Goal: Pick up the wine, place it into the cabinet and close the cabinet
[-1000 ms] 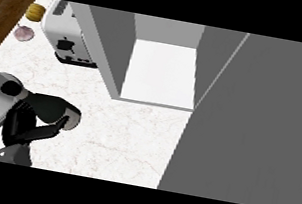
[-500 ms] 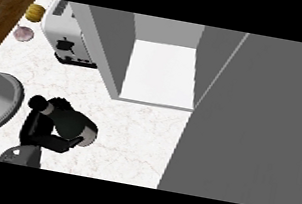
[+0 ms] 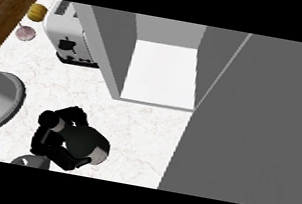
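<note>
Rightward we've edged since a moment ago, our left hand [image 3: 49, 132] at lower left, fingers curled round the wine [image 3: 88, 144], which has its pale end to the right, with the open cabinet [image 3: 162, 75] waiting up and right of it.

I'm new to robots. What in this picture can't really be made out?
- wine: in the head view the left hand curls round it, so part of it is hidden.
- Right hand: nowhere in the head view.
- cabinet: its upper part is cut off by the top edge; the grey door hides the counter beyond.
- yellow thing and pinkish thing by the toaster: too small to name.
</note>
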### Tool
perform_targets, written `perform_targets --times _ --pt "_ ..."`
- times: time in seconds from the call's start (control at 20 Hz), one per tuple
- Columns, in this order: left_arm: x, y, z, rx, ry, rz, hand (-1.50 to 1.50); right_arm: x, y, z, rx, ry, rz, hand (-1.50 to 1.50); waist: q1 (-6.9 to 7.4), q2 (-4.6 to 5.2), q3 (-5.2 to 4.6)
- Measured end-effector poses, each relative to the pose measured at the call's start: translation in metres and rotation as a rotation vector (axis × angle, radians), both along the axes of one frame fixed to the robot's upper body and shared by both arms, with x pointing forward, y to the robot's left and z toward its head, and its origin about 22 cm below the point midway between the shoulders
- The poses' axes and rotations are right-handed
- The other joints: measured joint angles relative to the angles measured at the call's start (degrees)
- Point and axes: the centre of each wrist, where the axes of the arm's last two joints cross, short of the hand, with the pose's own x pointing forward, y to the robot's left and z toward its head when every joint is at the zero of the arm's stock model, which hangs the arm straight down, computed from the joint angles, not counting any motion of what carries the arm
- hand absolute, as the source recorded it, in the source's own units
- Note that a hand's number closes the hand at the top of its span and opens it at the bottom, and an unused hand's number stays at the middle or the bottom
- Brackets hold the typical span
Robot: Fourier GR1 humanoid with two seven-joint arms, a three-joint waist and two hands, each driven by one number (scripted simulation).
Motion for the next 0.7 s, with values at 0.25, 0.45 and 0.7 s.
perform_targets --times 0.25,0.45,0.7 --pt "0.003 -0.028 0.025 -0.014 -0.015 -0.051 1.50 0.001 -0.003 -0.001 -0.005 -0.016 -0.016 -1.50 0.03 0.04 0.00" --pt "-0.003 -0.046 0.044 -0.022 -0.017 -0.072 1.50 0.000 -0.004 -0.001 -0.007 -0.008 -0.026 -1.50 0.00 0.04 -0.02" --pt "-0.002 -0.069 0.063 -0.003 -0.040 -0.056 1.50 -0.005 -0.004 -0.006 -0.009 -0.002 -0.017 -1.50 -0.31 0.10 -0.04"
